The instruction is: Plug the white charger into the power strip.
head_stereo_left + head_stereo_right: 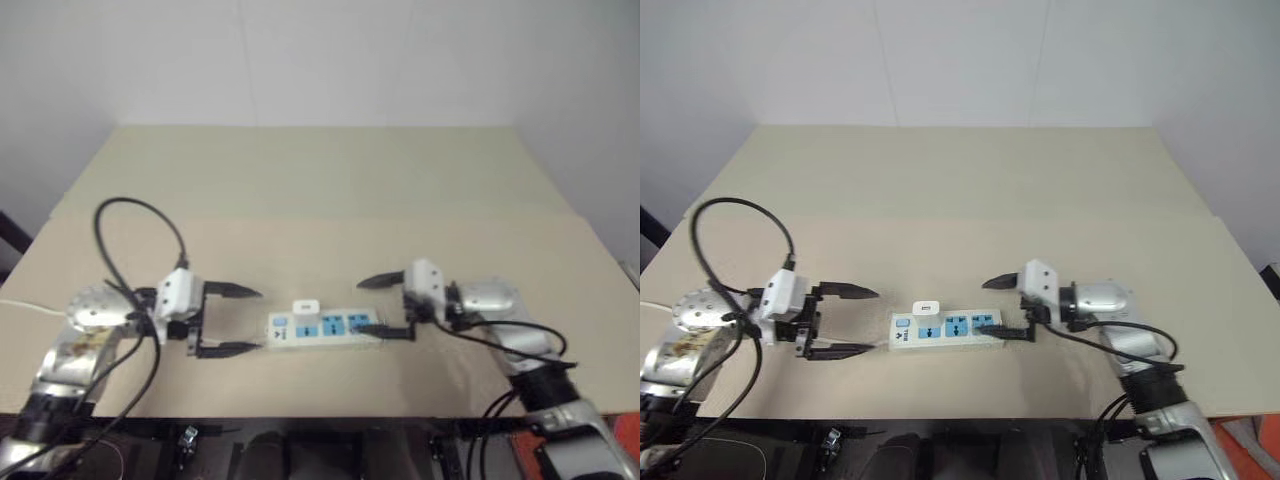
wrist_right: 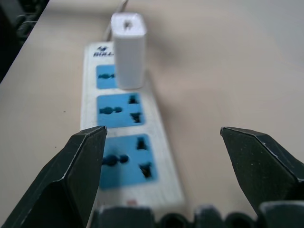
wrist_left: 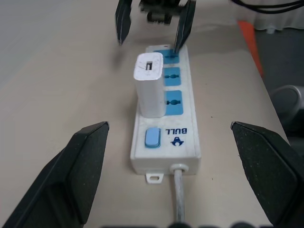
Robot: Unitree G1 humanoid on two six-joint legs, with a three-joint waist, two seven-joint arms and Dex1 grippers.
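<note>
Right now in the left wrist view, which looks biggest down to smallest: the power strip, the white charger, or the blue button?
1. The power strip, the longest.
2. The white charger, standing in its socket.
3. The blue button, smallest.

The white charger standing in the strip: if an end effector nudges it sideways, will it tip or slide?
The white charger stands upright in the power strip's socket nearest the blue switch, so it probably would not slide freely. Standing tall above the strip, it might rock or lever out. The strip looks light and may shift instead.
</note>
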